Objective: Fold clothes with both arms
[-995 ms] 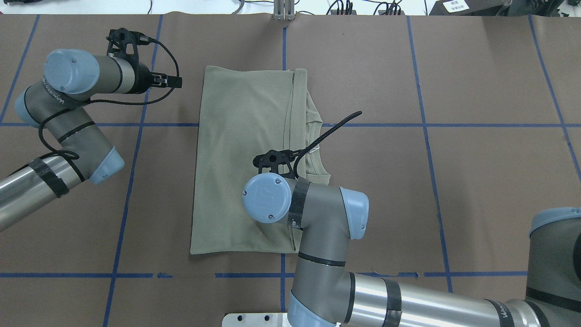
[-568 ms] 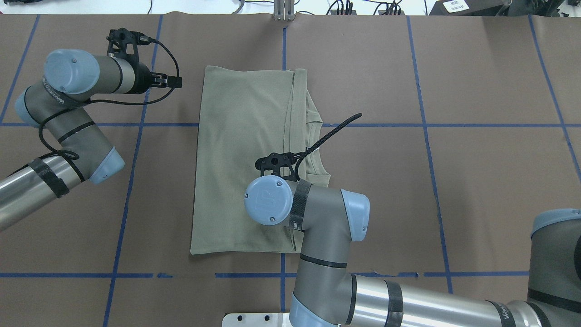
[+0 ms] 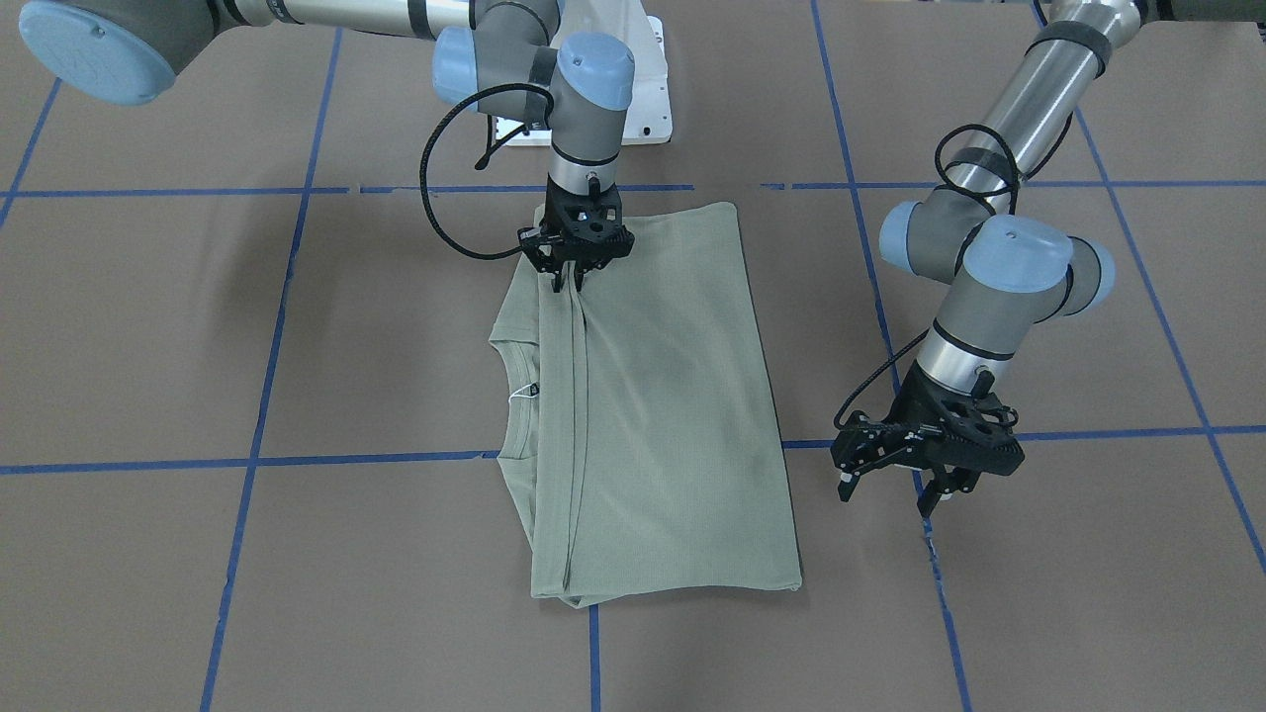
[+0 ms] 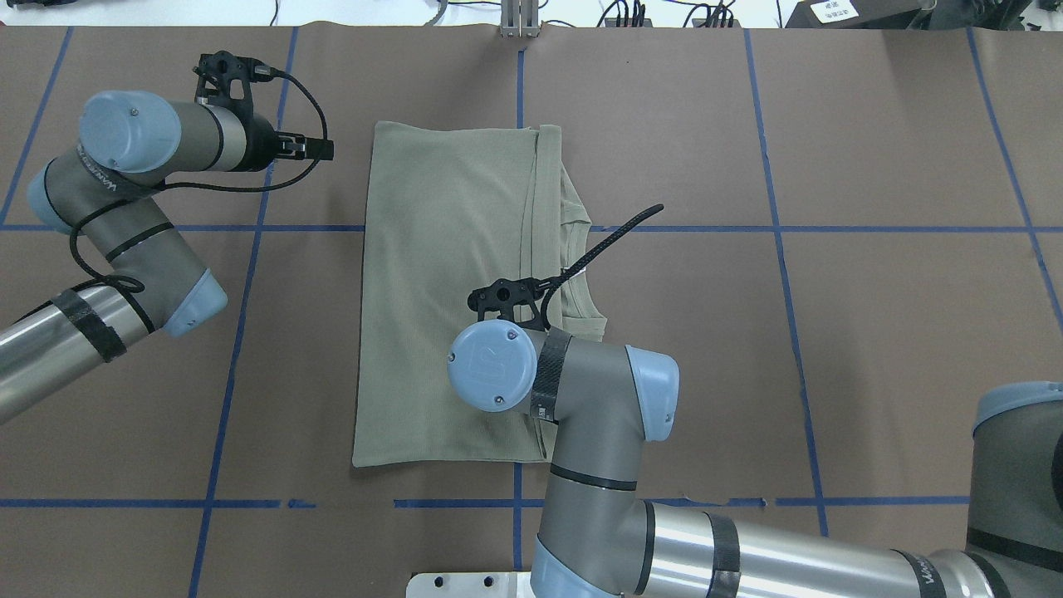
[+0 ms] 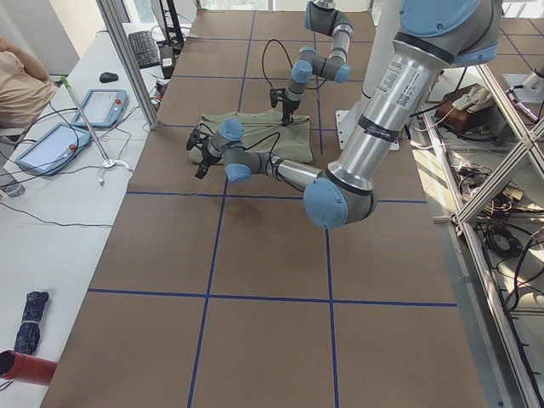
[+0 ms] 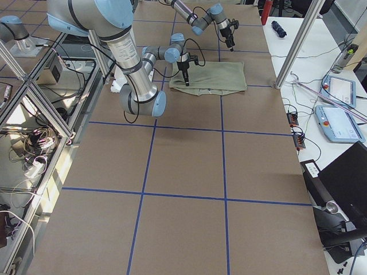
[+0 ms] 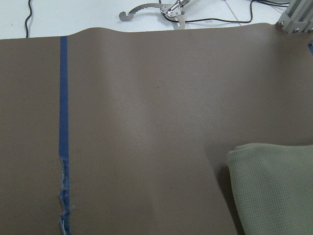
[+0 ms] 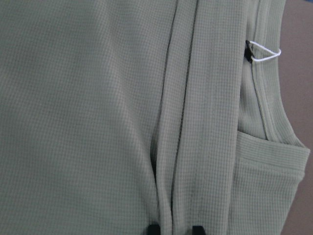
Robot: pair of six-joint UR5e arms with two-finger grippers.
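The sage-green shirt (image 3: 663,396) lies folded into a long rectangle on the brown table, collar and white string loop (image 3: 522,394) at its edge. It also shows in the overhead view (image 4: 440,274). My right gripper (image 3: 572,282) points straight down on the shirt's folded sleeve strip near the robot-side end. In the right wrist view its fingertips (image 8: 197,229) stand apart on either side of a ridge of fabric (image 8: 171,147). My left gripper (image 3: 888,491) hangs open and empty above bare table beside the shirt's far corner (image 7: 274,191). In the overhead view (image 4: 315,149) it sits left of the shirt.
The white pedestal base (image 3: 648,109) stands at the robot's side of the table. Blue tape lines (image 4: 241,316) cross the brown mat. An aluminium post (image 4: 519,21) and cables sit at the far edge. A side table with tablets (image 5: 106,106) stands beyond it.
My right wrist has shifted slightly toward the robot's base, and the shirt's near-left corner has crept a little to the right. The left arm has not moved.
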